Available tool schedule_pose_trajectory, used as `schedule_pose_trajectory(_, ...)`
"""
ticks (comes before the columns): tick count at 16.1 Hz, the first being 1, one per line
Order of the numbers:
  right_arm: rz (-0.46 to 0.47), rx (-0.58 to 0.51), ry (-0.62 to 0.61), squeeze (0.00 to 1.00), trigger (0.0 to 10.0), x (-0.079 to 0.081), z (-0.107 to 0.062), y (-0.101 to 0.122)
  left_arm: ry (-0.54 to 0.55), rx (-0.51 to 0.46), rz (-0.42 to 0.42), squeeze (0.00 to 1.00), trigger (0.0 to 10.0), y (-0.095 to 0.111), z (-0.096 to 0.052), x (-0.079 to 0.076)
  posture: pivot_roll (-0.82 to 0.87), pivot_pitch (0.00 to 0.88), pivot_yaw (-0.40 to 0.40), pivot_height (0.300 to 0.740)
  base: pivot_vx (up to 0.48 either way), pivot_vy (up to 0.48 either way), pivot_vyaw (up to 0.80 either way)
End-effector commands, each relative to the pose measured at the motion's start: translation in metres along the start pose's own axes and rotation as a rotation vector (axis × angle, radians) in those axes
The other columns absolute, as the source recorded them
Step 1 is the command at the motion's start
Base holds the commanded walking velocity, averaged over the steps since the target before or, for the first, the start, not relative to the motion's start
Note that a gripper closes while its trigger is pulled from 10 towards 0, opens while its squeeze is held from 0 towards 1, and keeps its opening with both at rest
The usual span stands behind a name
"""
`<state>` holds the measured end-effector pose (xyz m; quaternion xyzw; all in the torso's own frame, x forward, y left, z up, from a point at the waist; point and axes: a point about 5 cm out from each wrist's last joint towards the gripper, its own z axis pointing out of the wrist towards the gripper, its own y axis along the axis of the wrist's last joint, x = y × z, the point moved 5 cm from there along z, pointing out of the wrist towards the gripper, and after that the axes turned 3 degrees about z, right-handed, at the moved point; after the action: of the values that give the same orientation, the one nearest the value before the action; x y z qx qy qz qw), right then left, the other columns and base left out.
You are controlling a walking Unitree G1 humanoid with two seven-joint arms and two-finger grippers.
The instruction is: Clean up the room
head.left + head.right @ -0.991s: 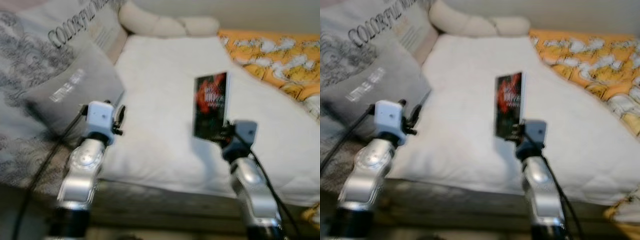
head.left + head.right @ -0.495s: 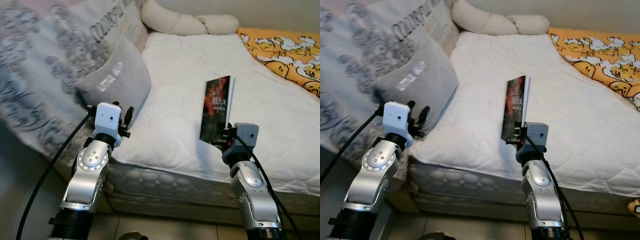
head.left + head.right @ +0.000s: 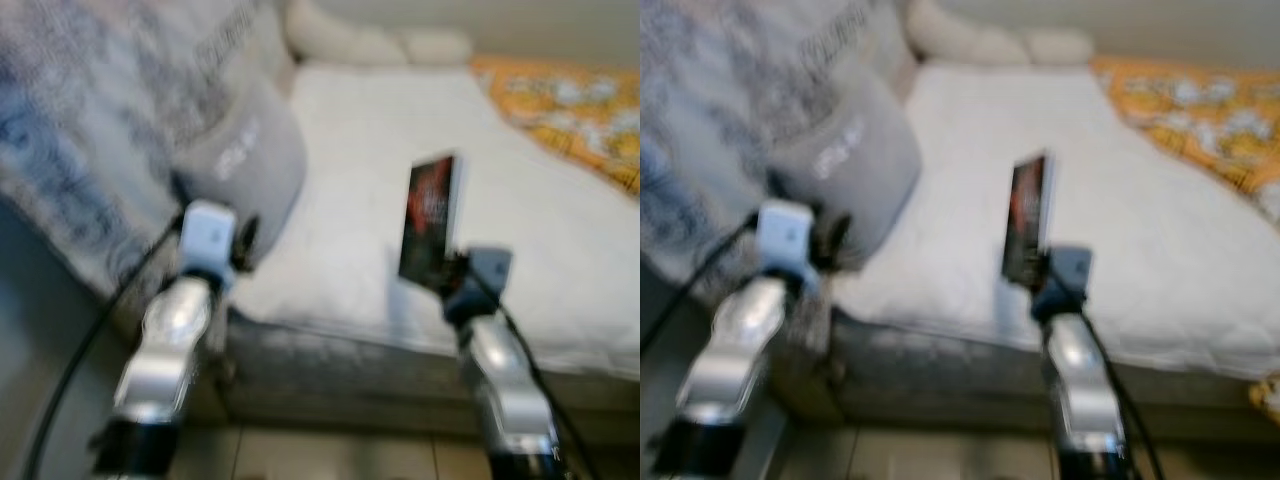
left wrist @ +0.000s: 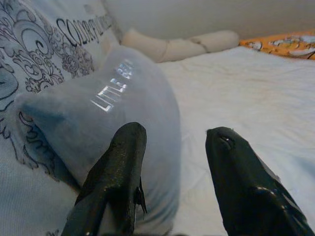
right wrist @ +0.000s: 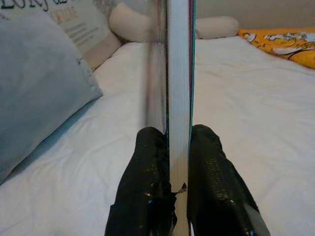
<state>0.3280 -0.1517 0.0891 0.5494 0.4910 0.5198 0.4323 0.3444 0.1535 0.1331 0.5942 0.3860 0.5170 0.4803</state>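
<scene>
progress: early | right end effector (image 5: 178, 162) clamped on upright book (image 3: 429, 218) above bed (image 3: 350, 150) | left end effector (image 4: 172, 162) apart, empty | book not yet stowed

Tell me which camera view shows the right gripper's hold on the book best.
The right wrist view: it is sharp, and the book stands edge-on with the right gripper pinching it, one black finger on each cover. Both eye views are blurred; they show the dark front cover upright above the white bed, with the grip itself indistinct.
</scene>
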Motion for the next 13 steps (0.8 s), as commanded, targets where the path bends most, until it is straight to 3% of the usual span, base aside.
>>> schedule_pose_trajectory(1,-0.008,-0.066,-0.019,0.00,10.0,-0.0084,0.0031,0.0191,-0.021,-0.024,-0.013,0.00,10.0,0.0084,0.0028,-0.0069,0.02,0.000,-0.007,0.740,0.334,0.000,0.00)
schedule_pose_trajectory(9,-0.012,-0.060,-0.004,0.00,10.0,-0.0052,0.0077,0.0191,-0.027,-0.033,-0.009,0.00,10.0,0.0119,0.0048,-0.0081,0.03,0.000,-0.015,0.740,0.338,0.000,0.00)
schedule_pose_trajectory(13,-0.003,-0.060,-0.009,0.00,10.0,-0.0069,0.0052,0.0184,-0.064,-0.048,-0.010,0.00,10.0,0.0151,0.0044,-0.0163,0.02,0.000,-0.009,0.740,0.327,0.000,0.00)
